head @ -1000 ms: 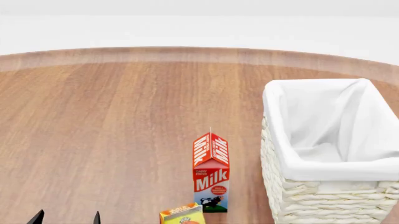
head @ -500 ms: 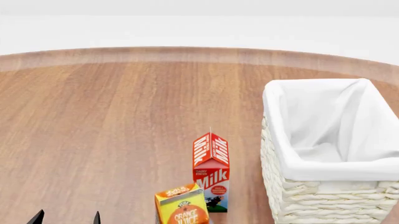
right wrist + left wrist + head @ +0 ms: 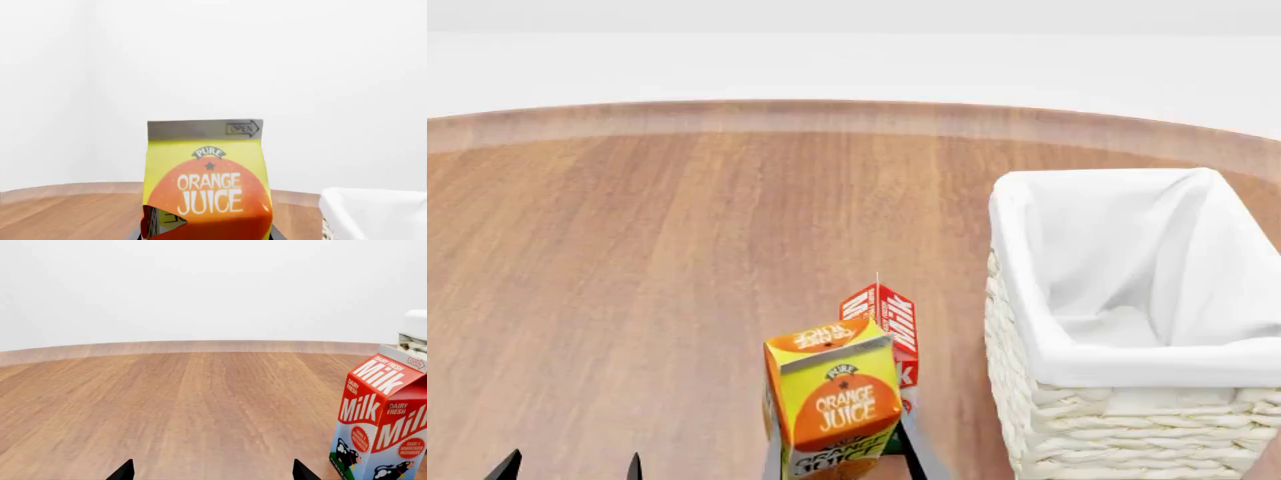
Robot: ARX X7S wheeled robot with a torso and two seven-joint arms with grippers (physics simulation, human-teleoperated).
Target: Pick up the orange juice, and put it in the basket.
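The orange juice (image 3: 834,395), a yellow gable-top carton with an orange circle, hangs upright above the table near the front edge, left of the basket (image 3: 1094,365). My right gripper (image 3: 841,466) is shut on its lower part, with a grey finger showing on each side. The carton (image 3: 207,185) fills the middle of the right wrist view, and the basket's white rim (image 3: 373,207) shows beside it. My left gripper (image 3: 571,468) is open and empty at the front left; its two black tips (image 3: 212,473) stand wide apart over bare wood.
A red-and-white milk carton (image 3: 888,315) stands just behind the orange juice, partly hidden by it, and appears again in the left wrist view (image 3: 380,420). The round wooden table (image 3: 667,250) curves away at the back. A basket corner (image 3: 415,335) shows behind the milk.
The orange juice has risen steadily from the head view's bottom edge and now covers the lower milk carton. The left gripper has not moved.
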